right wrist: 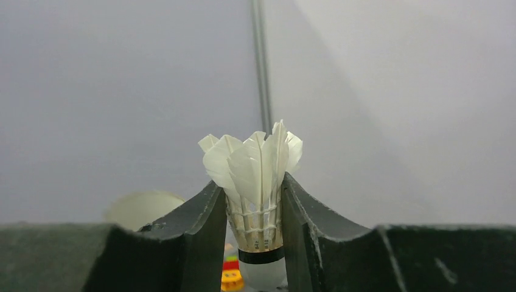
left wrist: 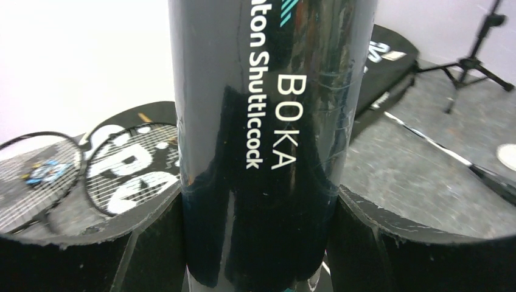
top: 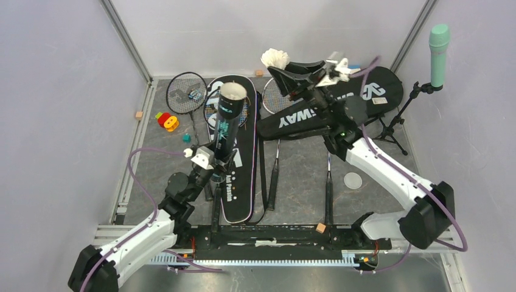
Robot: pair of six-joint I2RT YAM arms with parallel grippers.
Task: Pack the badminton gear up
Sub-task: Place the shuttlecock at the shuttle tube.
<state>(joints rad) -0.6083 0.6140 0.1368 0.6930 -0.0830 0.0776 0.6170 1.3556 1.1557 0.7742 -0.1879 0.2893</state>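
Rackets: thin rackets with stringed oval heads [top: 185, 93] lie flat on the grey bench [top: 298, 170], not packed yet.
Left jaws: clamped low on the long black shuttlecock tube [top: 226, 118], which stands almost upright with its open mouth up.
Tube inside: pale, but I cannot tell if it is empty.
Middle bag: the black racket bag lettered "SPORT" [top: 238, 182] lies under the tube.
Right jaws: closed on the white feather shuttlecock [right wrist: 252, 161] at the stems just above its cork. They hold it high, right of the tube mouth and apart from it.
Right bag: the black "CROSSWAY" racket bag [top: 341, 100] lies below that arm.
Risk: the feathers may catch the tube rim if the two are badly lined up. A hard squeeze could bend the stems.
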